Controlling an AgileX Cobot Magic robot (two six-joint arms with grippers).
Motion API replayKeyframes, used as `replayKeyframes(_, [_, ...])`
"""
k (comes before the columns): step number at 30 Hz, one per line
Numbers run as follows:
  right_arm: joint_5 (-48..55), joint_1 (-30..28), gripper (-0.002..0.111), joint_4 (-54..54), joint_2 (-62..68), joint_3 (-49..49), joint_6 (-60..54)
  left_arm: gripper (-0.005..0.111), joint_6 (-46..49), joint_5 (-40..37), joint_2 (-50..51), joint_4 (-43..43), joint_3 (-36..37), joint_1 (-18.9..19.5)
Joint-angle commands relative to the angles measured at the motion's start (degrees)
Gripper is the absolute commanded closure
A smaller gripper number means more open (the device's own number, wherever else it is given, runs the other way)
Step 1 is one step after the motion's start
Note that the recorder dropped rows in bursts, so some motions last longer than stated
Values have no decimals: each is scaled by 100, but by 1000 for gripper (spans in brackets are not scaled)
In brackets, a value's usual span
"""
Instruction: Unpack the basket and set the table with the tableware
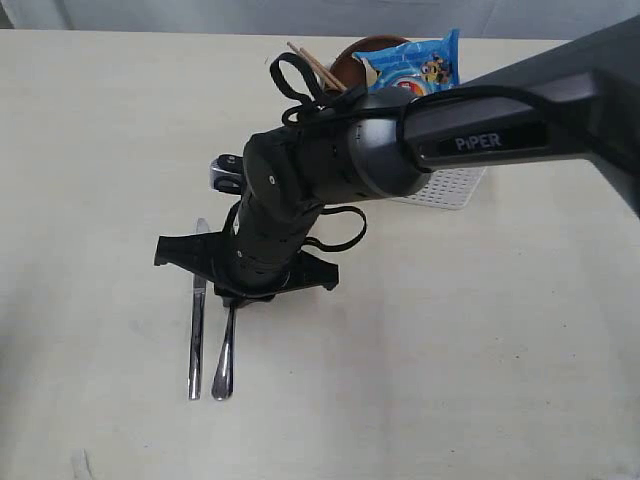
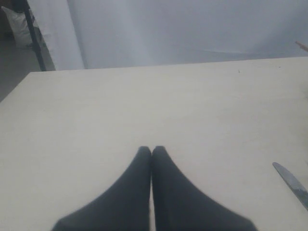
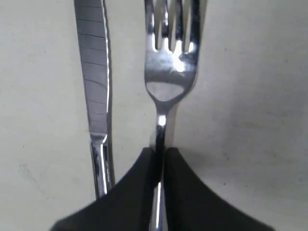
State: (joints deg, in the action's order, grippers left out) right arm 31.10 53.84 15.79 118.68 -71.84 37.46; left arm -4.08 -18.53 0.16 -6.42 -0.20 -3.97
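My right gripper (image 3: 160, 151) is shut on the thin neck of the steel fork (image 3: 171, 62), which lies flat on the table (image 1: 90, 150). The steel knife (image 3: 94, 72) lies parallel, close beside it. In the exterior view the right arm reaches across to the gripper (image 1: 240, 295), over the knife (image 1: 197, 330) and the fork's tines. A brown bowl (image 1: 225, 172) peeks out behind the arm. The white basket (image 1: 455, 188) sits behind, holding chopsticks (image 1: 318, 68) and the brown bowl (image 1: 360, 52). My left gripper (image 2: 151, 149) is shut and empty above bare table; the knife tip (image 2: 291, 183) shows beside it.
A blue chip bag (image 1: 415, 65) stands in the basket. The right arm's dark body (image 1: 330, 170) hides much of the basket and the table's middle. A pale curtain (image 2: 168, 29) hangs beyond the table's far edge.
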Motion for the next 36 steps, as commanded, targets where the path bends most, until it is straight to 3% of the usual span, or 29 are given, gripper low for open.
replayKeyframes(1, [129,42,81,1,87,85,-114,107,23,3,-16,66,20,11])
replayKeyframes(5, [347,42,60,-132,82,-50,-211,107,23,3,-16,66,20,11])
replayKeyframes(13, [1114,42,61,-954,-218,-622,-148,107,23,3,-16,66,20,11])
replayKeyframes(20, [1103,666,61,-1092,-433,-785,-534,107,23,3,-16,66,20,11])
replayKeyframes(25, [1115,713,61,-1036,-30,-921,-609,107,23,3,-16,66,20,11])
replayKeyframes(36, [2422,689,61,-1480,723,-2496,-826,107,23,3,-16,66,20,11])
